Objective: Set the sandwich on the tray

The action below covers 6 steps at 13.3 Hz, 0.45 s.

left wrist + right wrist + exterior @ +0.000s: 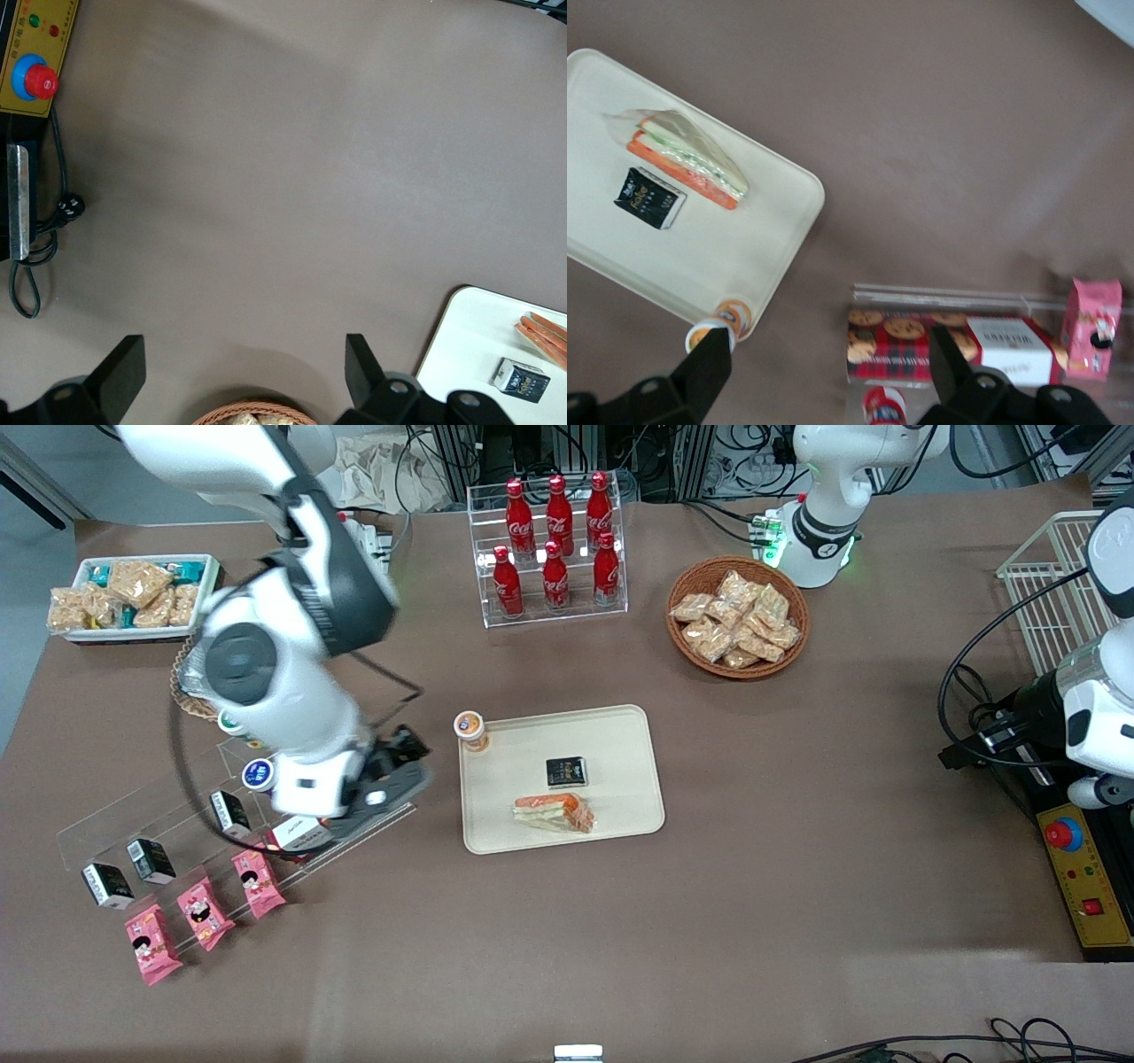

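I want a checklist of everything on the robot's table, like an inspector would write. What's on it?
Surface: brown table, flat, covered in brown sheet.
Job's things: sandwich lies on the tray, beside a small black packet.
Clutter: orange-lidded cup at the tray's corner; cola bottles in a clear rack; basket of snack packets; white tray of snacks; pink snack packets and small cartons on a clear stand.
Hand: the right arm's hand is open, empty, hovering over the clear stand, apart from the tray.
Cables: black cable toward the parked arm's end.
Surroundings: yellow button box, white wire basket.
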{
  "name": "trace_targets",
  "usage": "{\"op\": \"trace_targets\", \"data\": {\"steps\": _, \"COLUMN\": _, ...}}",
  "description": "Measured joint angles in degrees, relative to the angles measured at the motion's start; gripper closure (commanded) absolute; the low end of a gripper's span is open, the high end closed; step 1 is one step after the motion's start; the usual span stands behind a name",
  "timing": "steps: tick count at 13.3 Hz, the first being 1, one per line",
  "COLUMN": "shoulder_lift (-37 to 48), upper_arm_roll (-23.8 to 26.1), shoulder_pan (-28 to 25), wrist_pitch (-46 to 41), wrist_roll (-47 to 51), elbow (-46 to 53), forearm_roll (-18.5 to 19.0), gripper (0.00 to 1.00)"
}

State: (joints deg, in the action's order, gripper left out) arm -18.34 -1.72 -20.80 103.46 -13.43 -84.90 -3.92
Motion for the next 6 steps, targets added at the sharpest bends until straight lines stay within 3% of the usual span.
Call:
{"op": "trace_targets", "data": {"steps": 2, "shoulder_lift": 1.58, "upper_arm_roll": 0.0, "shoulder_pan": 5.76, "wrist_pitch": -3.44, "wrist_roll": -0.01, "elbow": -0.01, "forearm_roll": -2.2, "gripper": 0.01}}
{"op": "trace_targets", "data": {"steps": 6, "shoulder_lift": 4.38, "upper_arm_roll": -0.08, "shoulder_pan": 14.73, "wrist_pitch": -9.0, "wrist_roll": -0.02, "elbow": -0.02, "forearm_roll": -2.3, "gripper": 0.01}}
